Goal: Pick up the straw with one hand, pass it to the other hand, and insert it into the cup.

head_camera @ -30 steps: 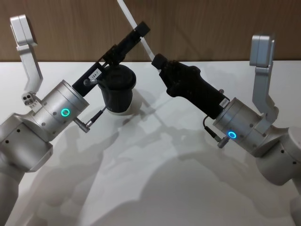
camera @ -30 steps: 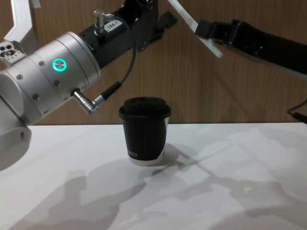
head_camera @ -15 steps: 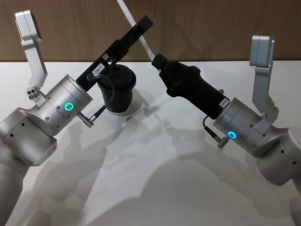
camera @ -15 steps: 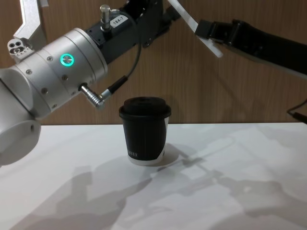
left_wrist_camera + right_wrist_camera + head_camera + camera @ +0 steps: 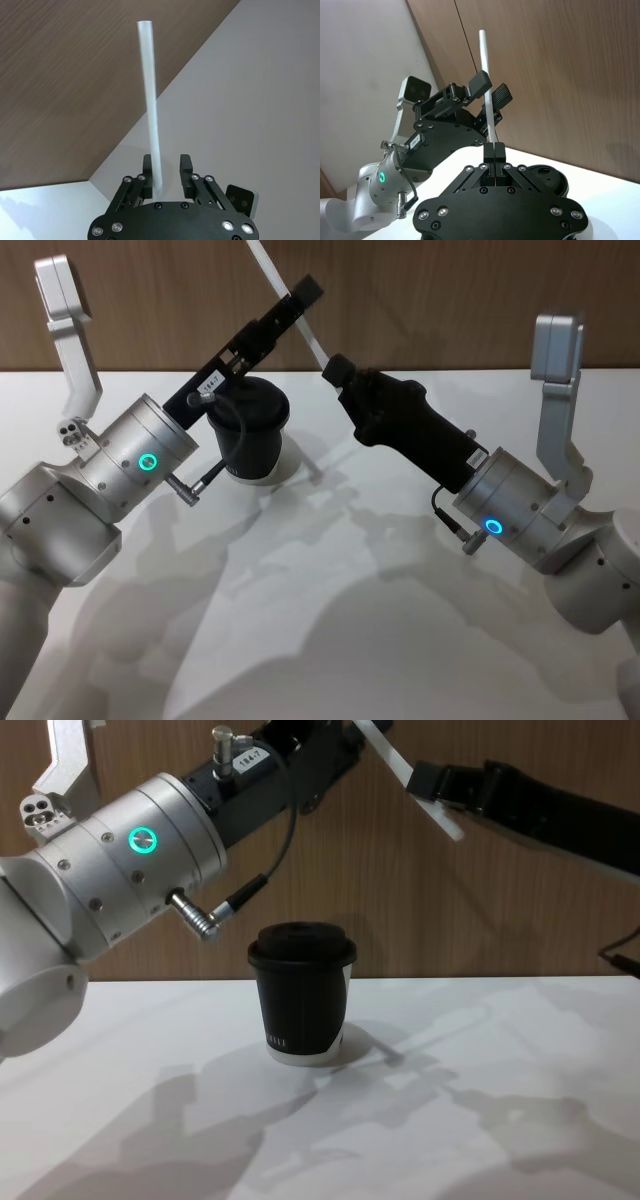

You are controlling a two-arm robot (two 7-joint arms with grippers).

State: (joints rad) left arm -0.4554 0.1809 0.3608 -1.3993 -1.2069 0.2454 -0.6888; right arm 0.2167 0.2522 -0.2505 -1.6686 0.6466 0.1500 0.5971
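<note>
Wood-panelled wall (image 5: 400, 900) behind, we are at the handover: our right gripper (image 5: 492, 149) clamps the straw (image 5: 151, 100); our left gripper (image 5: 166, 167) straddles it, spread, and, we judge, must close next.

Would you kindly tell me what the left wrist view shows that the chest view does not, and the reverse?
Left wrist view: the left claw with its fingers apart, and the straw passing between them, near one finger with a gap to the other. Chest view: the cup upright on the table with its lid on, and, higher up, the right claw clamped on the straw, a short end poking out below it. Both: the straw and the wood panelling behind it.
</note>
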